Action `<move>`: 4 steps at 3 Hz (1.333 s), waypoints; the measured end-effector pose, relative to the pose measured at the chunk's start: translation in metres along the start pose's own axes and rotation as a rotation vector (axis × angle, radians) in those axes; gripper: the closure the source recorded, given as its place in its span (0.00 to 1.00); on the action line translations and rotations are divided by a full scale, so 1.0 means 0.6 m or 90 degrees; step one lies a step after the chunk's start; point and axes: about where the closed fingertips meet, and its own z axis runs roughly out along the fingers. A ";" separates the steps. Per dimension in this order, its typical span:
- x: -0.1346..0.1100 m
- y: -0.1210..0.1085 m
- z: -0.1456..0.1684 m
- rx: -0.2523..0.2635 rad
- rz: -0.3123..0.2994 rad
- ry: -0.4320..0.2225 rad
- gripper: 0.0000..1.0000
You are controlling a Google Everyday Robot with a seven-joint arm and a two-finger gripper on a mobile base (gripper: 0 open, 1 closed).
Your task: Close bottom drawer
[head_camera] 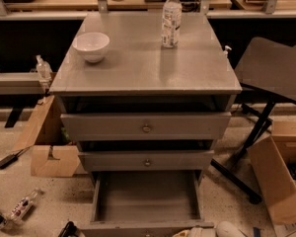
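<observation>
The grey three-drawer cabinet [145, 73] stands in the middle of the camera view. Its bottom drawer [146, 196] is pulled far out toward me, showing a plain grey inside with nothing in it. The drawer's front panel [133, 228] lies at the lower edge of the view. The middle drawer [146, 160] and the top drawer [146, 126] stick out a little. My gripper [203, 230] shows only as a pale shape at the bottom edge, just right of the bottom drawer's front corner.
A white bowl [92, 46] and a water bottle [171, 19] stand on the cabinet top. Cardboard boxes sit on the floor at left [49, 154] and right [278, 184]. A black stand [274, 70] with legs is at right. Small litter [22, 206] lies on the floor at left.
</observation>
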 end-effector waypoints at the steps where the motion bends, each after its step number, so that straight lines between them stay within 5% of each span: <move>1: 0.001 0.006 -0.001 0.000 0.000 0.000 1.00; 2: -0.013 -0.046 0.003 0.018 -0.010 -0.006 1.00; 3: -0.012 -0.041 0.001 0.018 -0.011 -0.006 1.00; 4: -0.023 -0.101 -0.002 0.044 -0.016 -0.009 1.00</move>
